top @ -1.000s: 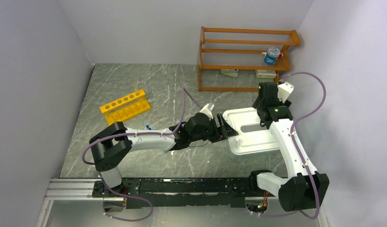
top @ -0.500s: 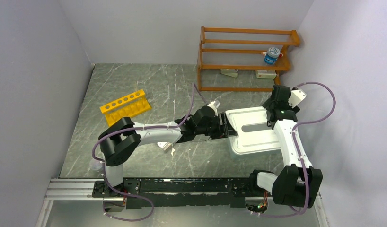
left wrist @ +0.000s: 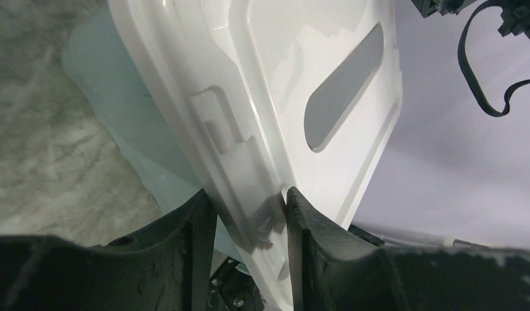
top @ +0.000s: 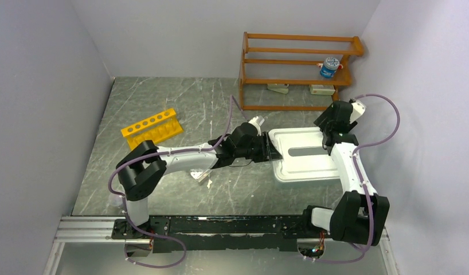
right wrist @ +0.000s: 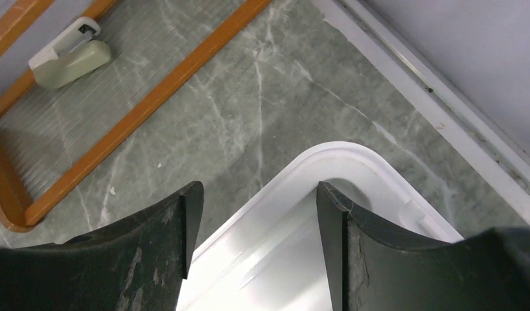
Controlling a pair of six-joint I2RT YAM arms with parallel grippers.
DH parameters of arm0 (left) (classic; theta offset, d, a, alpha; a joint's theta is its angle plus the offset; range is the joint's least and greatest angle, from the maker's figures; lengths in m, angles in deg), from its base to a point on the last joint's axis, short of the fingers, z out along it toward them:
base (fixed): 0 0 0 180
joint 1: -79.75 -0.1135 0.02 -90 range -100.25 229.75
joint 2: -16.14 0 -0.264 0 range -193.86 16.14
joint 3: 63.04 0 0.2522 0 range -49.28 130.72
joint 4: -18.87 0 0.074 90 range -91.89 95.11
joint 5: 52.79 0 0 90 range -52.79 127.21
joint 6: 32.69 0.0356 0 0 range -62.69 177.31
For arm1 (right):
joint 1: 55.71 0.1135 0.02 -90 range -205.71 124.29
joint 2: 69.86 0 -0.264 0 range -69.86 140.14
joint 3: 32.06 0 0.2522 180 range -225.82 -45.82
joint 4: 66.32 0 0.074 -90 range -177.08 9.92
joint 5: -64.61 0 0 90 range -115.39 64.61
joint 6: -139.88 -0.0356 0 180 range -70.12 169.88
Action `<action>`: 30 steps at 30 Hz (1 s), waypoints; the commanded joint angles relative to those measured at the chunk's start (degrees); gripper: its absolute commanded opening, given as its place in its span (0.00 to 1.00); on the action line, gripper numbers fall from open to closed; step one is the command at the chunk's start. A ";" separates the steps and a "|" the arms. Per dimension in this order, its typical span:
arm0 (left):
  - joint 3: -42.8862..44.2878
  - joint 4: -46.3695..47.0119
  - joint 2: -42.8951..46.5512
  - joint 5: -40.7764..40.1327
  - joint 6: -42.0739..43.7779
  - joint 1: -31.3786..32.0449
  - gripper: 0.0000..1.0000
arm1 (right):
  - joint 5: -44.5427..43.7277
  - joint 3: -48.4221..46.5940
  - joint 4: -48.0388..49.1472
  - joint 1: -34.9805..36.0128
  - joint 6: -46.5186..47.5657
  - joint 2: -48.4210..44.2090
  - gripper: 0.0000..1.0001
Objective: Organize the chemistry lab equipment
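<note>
Clamped in left gripper (left wrist: 248, 197), rim of glossy white plastic lid (left wrist: 282, 65), at moulded latch tab (left wrist: 229, 133); right gripper (right wrist: 257, 189) partly closed, rounded lid corner between black fingers (right wrist: 152, 249).

Yellow plastic rack (top: 152, 130), one row of round holes along its top plate: lies slantwise at the left rear of the grey marbled table (top: 163, 97). Small white packet (top: 201, 176), flat, partly hidden: lies on the table nearer the front, well apart from the rack.
</note>
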 commanded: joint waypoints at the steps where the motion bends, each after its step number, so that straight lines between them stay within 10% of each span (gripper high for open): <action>1: 2.25 -3.61 0.45 -5.77 6.92 -3.43 0.33 | 13.78 1.15 -6.12 3.06 -2.20 3.58 0.66; 10: 2.04 -5.75 1.14 -5.70 12.22 -10.10 0.37 | 15.99 -2.50 -5.59 9.37 -2.24 7.04 0.66; 30: 14.63 -24.49 12.66 -10.27 32.47 -12.37 0.85 | 4.89 -14.57 -15.83 16.41 2.20 -2.65 0.76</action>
